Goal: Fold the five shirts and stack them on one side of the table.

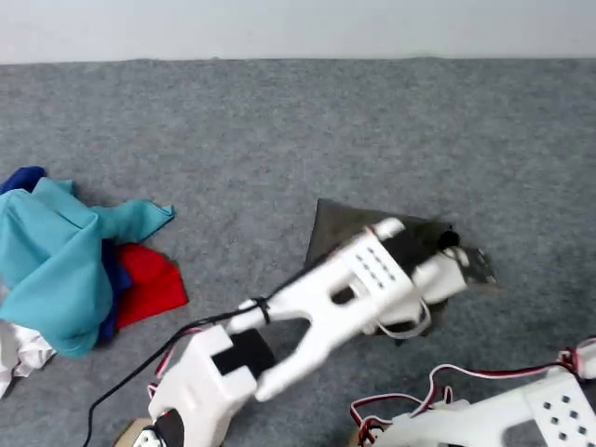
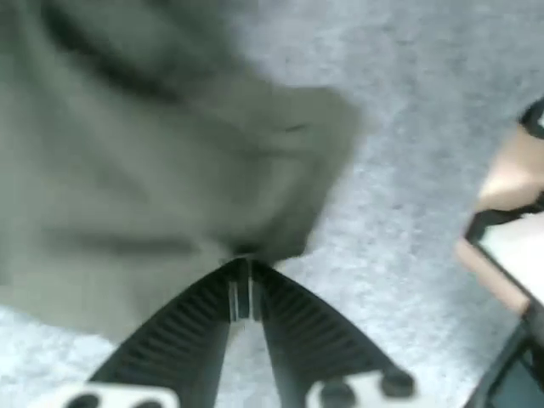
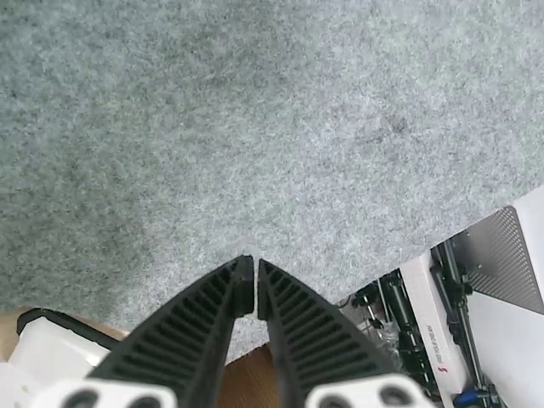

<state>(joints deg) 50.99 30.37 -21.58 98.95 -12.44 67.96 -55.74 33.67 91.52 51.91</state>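
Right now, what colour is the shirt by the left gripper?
Olive-grey shirt, clearest in left wrist view.

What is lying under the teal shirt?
A red shirt, a dark blue shirt and a white shirt stick out from under the teal shirt; their covered parts are hidden.

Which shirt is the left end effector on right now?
The dark olive shirt, lying alone mid-table; the left end effector is shut on its edge. The colourful ones sit in a heap apart.
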